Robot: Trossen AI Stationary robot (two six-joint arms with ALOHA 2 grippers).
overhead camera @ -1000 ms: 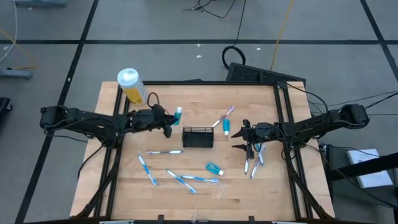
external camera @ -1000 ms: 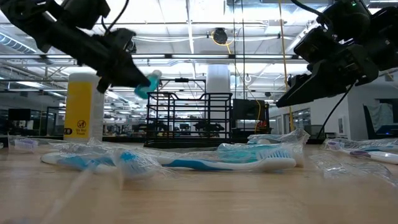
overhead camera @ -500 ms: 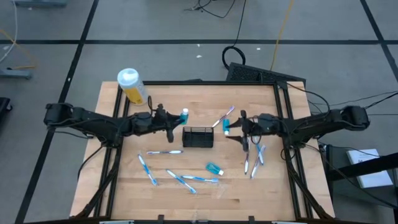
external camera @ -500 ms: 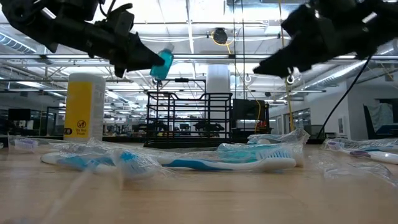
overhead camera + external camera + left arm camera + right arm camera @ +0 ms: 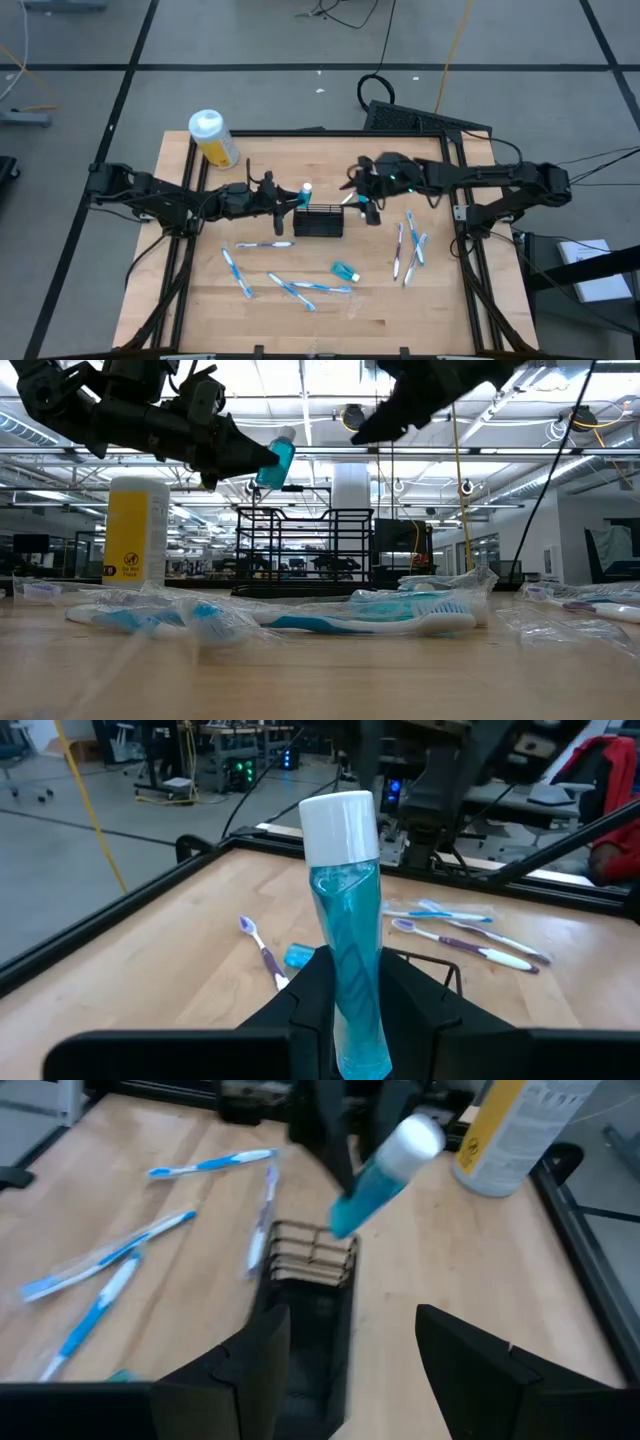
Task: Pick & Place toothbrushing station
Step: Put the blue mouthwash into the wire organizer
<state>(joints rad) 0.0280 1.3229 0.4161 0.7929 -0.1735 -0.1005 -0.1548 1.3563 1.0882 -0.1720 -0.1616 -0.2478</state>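
Note:
The black wire basket stands on its base at the table's middle; it also shows in the low view. My left gripper is shut on a teal tube with a white cap, just left of the basket and above the table. My right gripper is open and empty, hovering over the basket's right far corner. Several white-and-blue toothbrushes and another teal tube lie flat on the table. My left gripper pinches the teal tube's lower body between its two fingers, away from the cap. The fingers come about level from the table's left and grip across the tube. The tube is lifted clear, its cap pointing upward and tilted toward the far side.
A yellow bottle with a white cap stands at the far left corner. Wrapped toothbrushes lie right of the basket, others near the front. A purple toothbrush and a small teal tube lie beyond the basket.
My left gripper has carried the teal tube toward the table's right and upward, up to the basket's left end, the cap tipping higher. My right gripper has risen and moved toward the table's left and far side, from beside the right-hand toothbrushes to the basket's right far corner.

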